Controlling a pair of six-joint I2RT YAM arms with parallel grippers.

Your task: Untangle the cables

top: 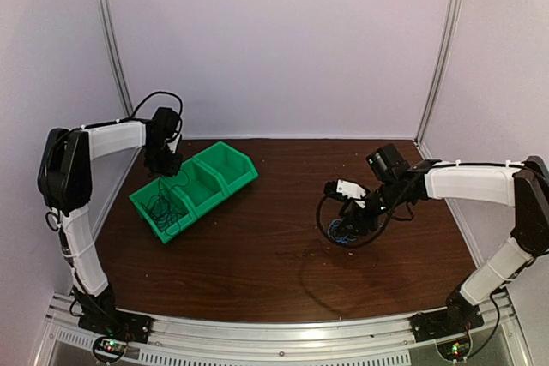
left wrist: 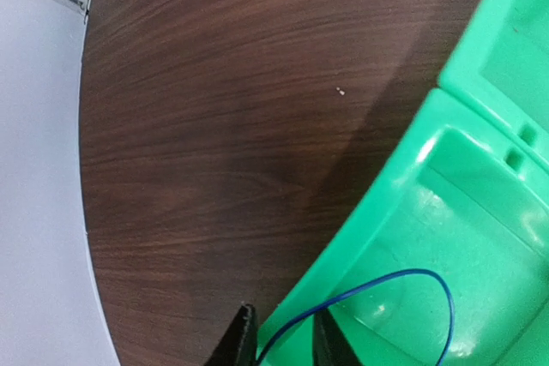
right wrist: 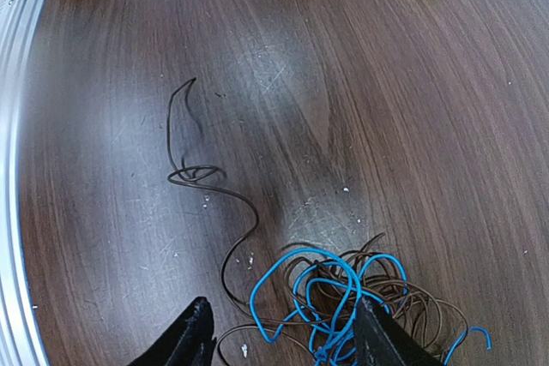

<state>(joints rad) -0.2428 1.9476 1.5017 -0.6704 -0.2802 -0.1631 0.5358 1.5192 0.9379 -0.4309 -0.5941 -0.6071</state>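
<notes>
Left end effector [left wrist: 283, 333] straddles bin [left wrist: 386, 203] rim, cable [left wrist: 410, 273].

A loose tangle of hair-thin bright blue and dark brown wires [right wrist: 343, 297] lay heaped on the dark wooden table [right wrist: 386, 83], its loops overlapping and knotted together. One single dark strand [right wrist: 193, 173] trailed out of the heap across the bare wood, curling into a small flat coil and ending in a bent tip. Well apart, a thin blue wire [left wrist: 412, 276] arched in an open loop inside a green plastic bin [left wrist: 480, 212], crossing its rim.
</notes>
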